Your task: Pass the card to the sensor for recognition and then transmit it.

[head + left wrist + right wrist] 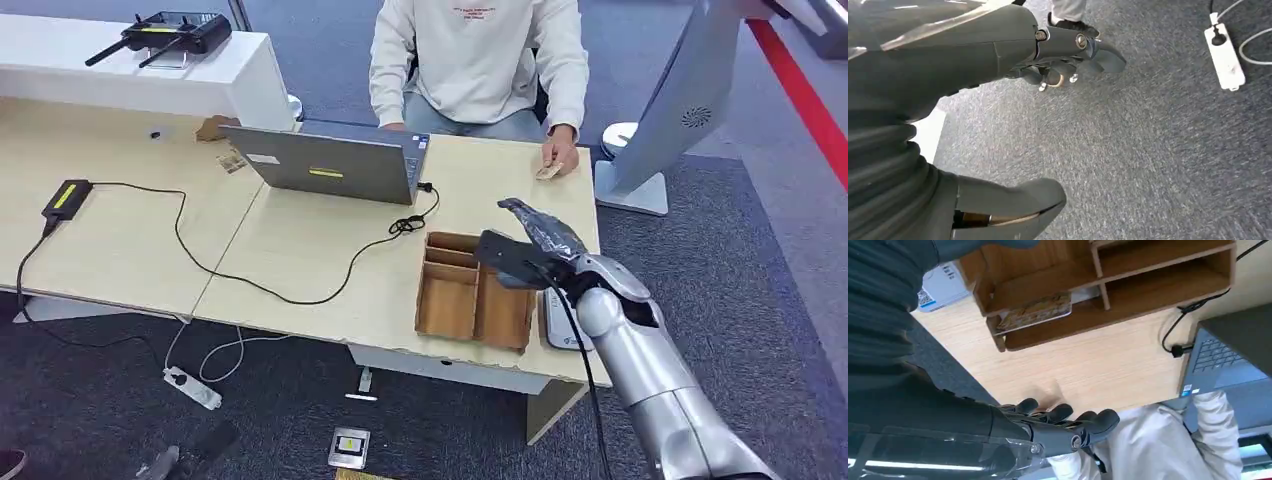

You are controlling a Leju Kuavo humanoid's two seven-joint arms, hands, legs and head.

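Reaching for the card point(547, 171) the person point(480, 50) holds at the desk point(330, 270) edge.
We keep our empty right hand point(530, 245) spread, palm steady, and close only once the card sits between fingers.

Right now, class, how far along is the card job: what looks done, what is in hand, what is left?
Possibly done: a person's hand holds a card at the table's far edge; who passed it is unclear. In hand: nothing; the right hand hovers empty above the wooden tray. Left: another card lies in the tray, beside the white device, likely the sensor.
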